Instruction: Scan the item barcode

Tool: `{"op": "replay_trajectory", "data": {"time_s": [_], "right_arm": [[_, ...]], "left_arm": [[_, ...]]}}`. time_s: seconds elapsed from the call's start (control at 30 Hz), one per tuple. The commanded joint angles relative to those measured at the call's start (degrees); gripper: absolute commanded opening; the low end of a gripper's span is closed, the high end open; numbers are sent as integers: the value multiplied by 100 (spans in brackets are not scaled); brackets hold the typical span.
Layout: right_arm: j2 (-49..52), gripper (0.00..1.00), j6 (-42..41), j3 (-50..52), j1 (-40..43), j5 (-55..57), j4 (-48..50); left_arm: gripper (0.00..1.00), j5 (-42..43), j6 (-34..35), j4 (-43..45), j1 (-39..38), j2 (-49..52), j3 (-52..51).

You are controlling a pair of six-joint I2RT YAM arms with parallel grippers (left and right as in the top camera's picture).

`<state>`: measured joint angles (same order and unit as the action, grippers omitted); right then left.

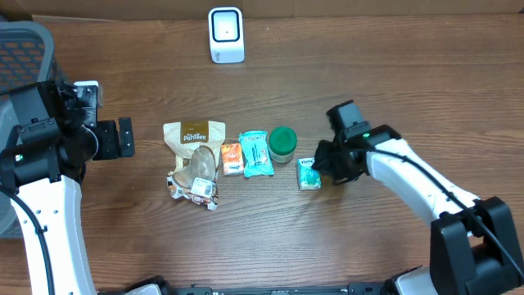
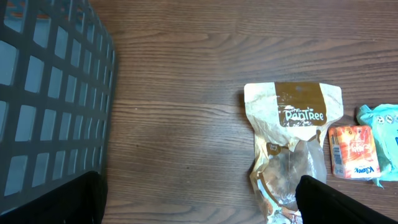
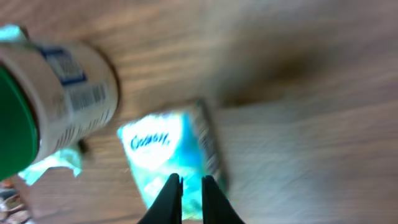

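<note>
A small teal packet point(image 1: 309, 174) lies on the wooden table, at the right end of a row of items. My right gripper point(image 1: 321, 168) is at its right side. In the blurred right wrist view the gripper point(image 3: 191, 179) is shut to a thin slit over the packet point(image 3: 158, 149), and nothing shows pinched between the jaws. A green-lidded jar point(image 3: 68, 106) with a barcode on its label stands just left of it. The white scanner point(image 1: 226, 34) stands at the table's far edge. My left gripper point(image 1: 124, 137) hangs wide open at the left, holding nothing.
The row also holds a tan Pantree pouch point(image 1: 194, 143), an orange packet point(image 1: 232, 158), a longer teal pack point(image 1: 256, 153) and the jar point(image 1: 282, 141). A dark mesh basket point(image 1: 24, 49) stands at the far left, beside my left gripper point(image 2: 196, 199).
</note>
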<state>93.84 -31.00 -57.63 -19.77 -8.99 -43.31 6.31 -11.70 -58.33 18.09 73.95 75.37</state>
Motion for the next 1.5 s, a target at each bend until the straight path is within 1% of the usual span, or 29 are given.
{"op": "replay_trajectory", "data": {"time_s": [0.0,0.1,0.13,0.23,0.3,0.33,0.4,0.57,0.67,0.77,0.83,1.1,1.17,1.23,1.33,1.4,1.47], "right_arm": [[4,8,925,-422,310,-103,-114],[4,6,1469,-691,400,-1351,-184],[4,6,1480,-693,376,-1488,-181],[11,5,1443,-643,192,-2288,-186],[17,4,1021,-573,28,-2516,-181],[17,4,761,-525,-61,-2518,-164],[17,4,501,-424,-203,-2494,-118],[37,4,-256,-22,-474,-2087,170],[59,4,-717,225,-601,-1735,417],[59,4,-1141,302,-660,-1023,315],[59,4,-1272,302,-658,-739,227],[59,4,-1255,302,-485,-422,186],[59,4,-1143,297,-407,-437,219],[59,4,-588,291,-393,-848,398],[59,4,501,286,-442,-1921,748],[59,4,579,289,-590,-1967,778],[96,4,437,289,-761,-1762,769]], "left_arm": [[100,-37,105,4,-2,-2,63],[99,-37,105,7,-2,-2,63],[100,-37,105,4,-2,-2,63],[100,-37,105,4,-2,-2,63],[100,-37,105,4,-2,-2,63],[99,-37,105,4,-2,-2,63],[99,-37,105,4,-2,-2,63],[100,-37,105,4,-2,-2,63],[100,-37,105,4,-2,-2,63],[100,-37,105,4,-2,-2,63],[100,-37,105,4,-2,-2,63],[100,-37,105,4,-2,-2,63],[99,-37,105,4,-2,-2,63],[100,-37,105,4,-2,-2,63],[100,-37,105,4,-2,-2,63],[99,-37,105,4,-2,-2,63],[99,-37,105,4,-2,-2,63]]}}
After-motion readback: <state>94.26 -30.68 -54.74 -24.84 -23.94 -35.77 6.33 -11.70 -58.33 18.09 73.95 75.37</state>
